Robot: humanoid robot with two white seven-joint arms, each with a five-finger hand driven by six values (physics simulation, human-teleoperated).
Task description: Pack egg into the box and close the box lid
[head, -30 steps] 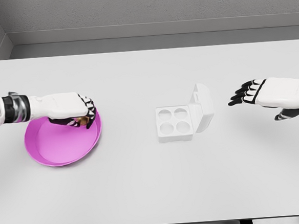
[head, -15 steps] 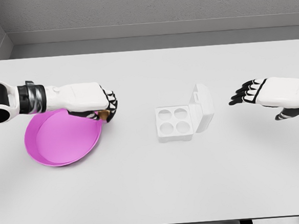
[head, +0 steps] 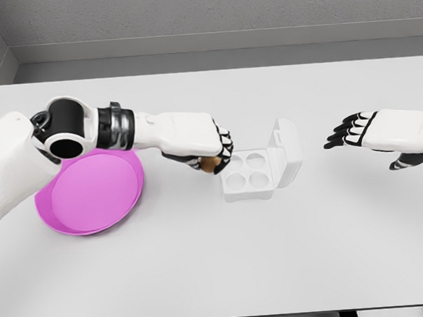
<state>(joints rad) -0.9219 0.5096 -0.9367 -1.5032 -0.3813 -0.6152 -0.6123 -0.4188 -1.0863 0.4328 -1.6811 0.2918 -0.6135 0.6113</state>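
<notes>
1. Brown-shelled egg (head: 211, 163) sits clasped in the curled fingers of the left hand (head: 199, 141), just short of the white box (head: 247, 176), poised for a cup.
2. Four empty cups lie just beyond the fingertips; the lid (head: 287, 149) stands upright at the far side, leaving the tray open for loading.
3. Behind the arm, the pink plate (head: 90, 190) lies bare.
4. Well past the box, the right hand (head: 373, 134) hovers, fingers relaxed, holding nothing, likely waiting to close the lid.
</notes>
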